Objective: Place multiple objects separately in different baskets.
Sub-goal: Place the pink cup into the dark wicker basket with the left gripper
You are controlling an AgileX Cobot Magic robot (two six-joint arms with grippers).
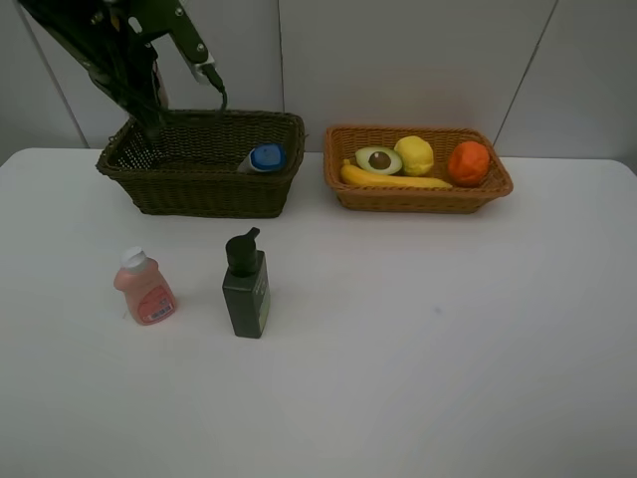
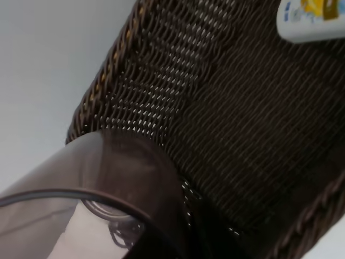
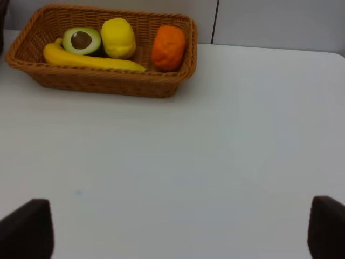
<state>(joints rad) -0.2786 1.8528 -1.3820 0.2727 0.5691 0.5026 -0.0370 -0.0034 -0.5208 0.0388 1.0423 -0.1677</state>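
Note:
My left gripper (image 1: 151, 119) is above the left end of the dark basket (image 1: 199, 194). In the left wrist view the translucent cup (image 2: 108, 183) sits right at the camera, over the basket floor (image 2: 259, 124), and the gripper is shut on it. Its fingers are hidden. A white blue-capped bottle (image 1: 265, 157) lies in that basket. The light basket (image 1: 418, 196) holds a banana (image 1: 398, 180), a halved avocado (image 1: 378, 159), a lemon (image 1: 415, 154) and an orange (image 1: 469, 162). My right gripper (image 3: 175, 232) is open over bare table.
A small pink bottle (image 1: 145, 288) and a dark green pump bottle (image 1: 246, 286) stand on the white table (image 1: 428, 329) in front of the dark basket. A grey wall runs behind both baskets.

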